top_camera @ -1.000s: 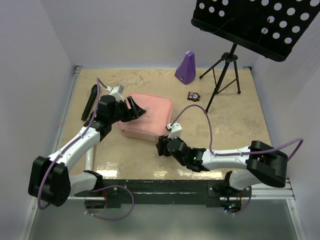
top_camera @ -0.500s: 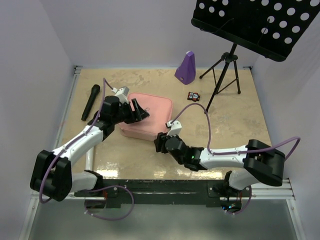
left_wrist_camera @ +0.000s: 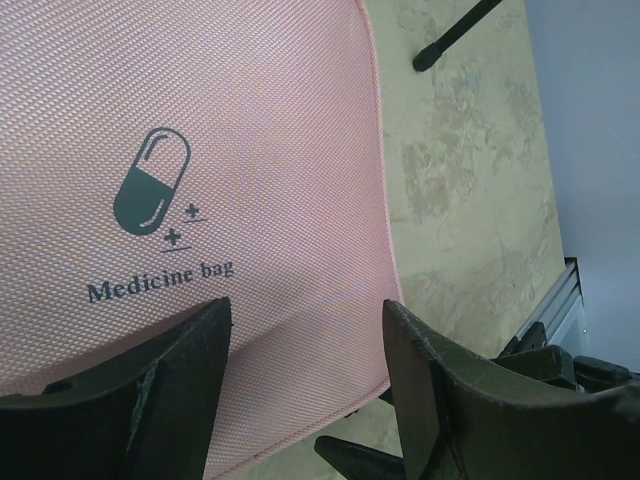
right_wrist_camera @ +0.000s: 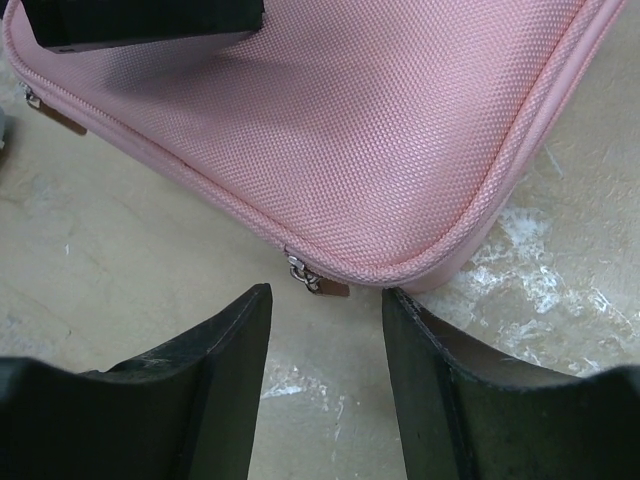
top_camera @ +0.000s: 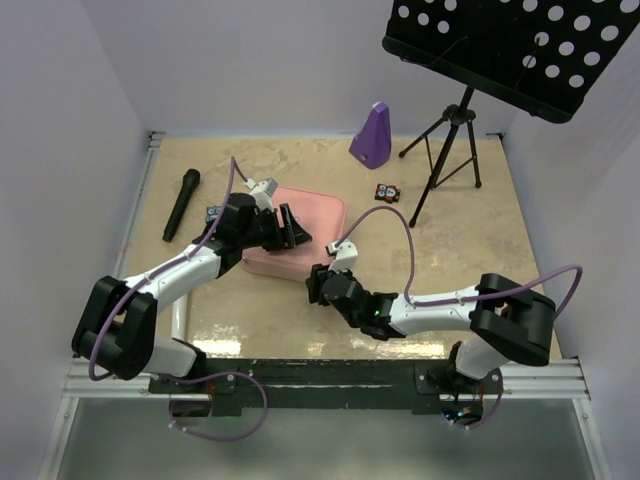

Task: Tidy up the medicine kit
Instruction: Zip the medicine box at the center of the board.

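The medicine kit [top_camera: 318,218] is a pink zip case lying shut on the table. Its lid [left_wrist_camera: 230,130] carries a pill logo and the words "Medicine bag". My left gripper [top_camera: 291,231] hovers open over the lid's near part, and its fingers [left_wrist_camera: 205,350] straddle bare pink fabric close to the edge. My right gripper [top_camera: 317,284] stands open low on the table at the case's front edge. A brown zipper pull [right_wrist_camera: 318,281] hangs from the seam just ahead of the right gripper [right_wrist_camera: 325,305], between its fingertips but untouched.
A purple metronome-shaped object [top_camera: 372,135] stands at the back. A music stand [top_camera: 505,45] on a tripod [top_camera: 447,150] fills the back right. A black microphone [top_camera: 180,203] lies at the left, and a small red-and-black item [top_camera: 387,192] sits right of the case.
My left gripper has swung right, a little further across the case's lid. My right gripper has crept left toward the front seam. Both pairs of jaws have narrowed a little.
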`<state>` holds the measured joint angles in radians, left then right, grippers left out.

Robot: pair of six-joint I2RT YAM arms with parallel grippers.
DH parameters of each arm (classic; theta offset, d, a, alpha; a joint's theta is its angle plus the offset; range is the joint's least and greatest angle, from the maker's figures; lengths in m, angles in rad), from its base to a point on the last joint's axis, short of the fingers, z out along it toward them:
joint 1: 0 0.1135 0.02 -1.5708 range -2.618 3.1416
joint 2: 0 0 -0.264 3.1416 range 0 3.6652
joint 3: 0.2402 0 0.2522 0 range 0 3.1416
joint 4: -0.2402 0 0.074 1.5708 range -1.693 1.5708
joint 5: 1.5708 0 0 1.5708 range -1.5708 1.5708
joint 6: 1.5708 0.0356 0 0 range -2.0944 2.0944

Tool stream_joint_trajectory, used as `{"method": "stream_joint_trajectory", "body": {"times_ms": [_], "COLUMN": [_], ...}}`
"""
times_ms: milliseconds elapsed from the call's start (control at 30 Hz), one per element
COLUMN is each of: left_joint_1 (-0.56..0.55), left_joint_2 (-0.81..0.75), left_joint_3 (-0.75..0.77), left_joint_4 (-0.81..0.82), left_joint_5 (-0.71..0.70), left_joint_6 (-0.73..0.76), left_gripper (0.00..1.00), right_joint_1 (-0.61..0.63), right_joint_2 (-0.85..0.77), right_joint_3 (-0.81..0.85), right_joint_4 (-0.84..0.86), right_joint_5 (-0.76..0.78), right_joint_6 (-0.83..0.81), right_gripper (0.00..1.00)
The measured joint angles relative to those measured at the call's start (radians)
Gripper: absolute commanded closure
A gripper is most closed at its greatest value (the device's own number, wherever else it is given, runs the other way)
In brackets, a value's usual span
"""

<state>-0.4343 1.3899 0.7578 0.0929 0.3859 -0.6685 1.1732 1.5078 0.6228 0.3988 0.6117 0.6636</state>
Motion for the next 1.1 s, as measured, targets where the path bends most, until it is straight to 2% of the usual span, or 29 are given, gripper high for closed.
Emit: {"method": "stream_joint_trajectory", "body": {"times_ms": [333,1100], "left_joint_1": [0.000,0.000], "left_joint_2": [0.006,0.007], "left_joint_3": [0.000,0.000], "left_joint_4": [0.008,0.011], "left_joint_5": [0.001,-0.004], "left_joint_6": [0.000,0.021], "left_gripper": [0.34,0.35], "right_joint_1": [0.000,0.006], "right_joint_2": [0.041,0.071], "right_joint_3": [0.017,0.061], "right_joint_4": [0.013,-0.025], "right_joint_5": [0.027,0.074], "right_joint_6": [0.010,0.010], "right_gripper": [0.55,0.80]}}
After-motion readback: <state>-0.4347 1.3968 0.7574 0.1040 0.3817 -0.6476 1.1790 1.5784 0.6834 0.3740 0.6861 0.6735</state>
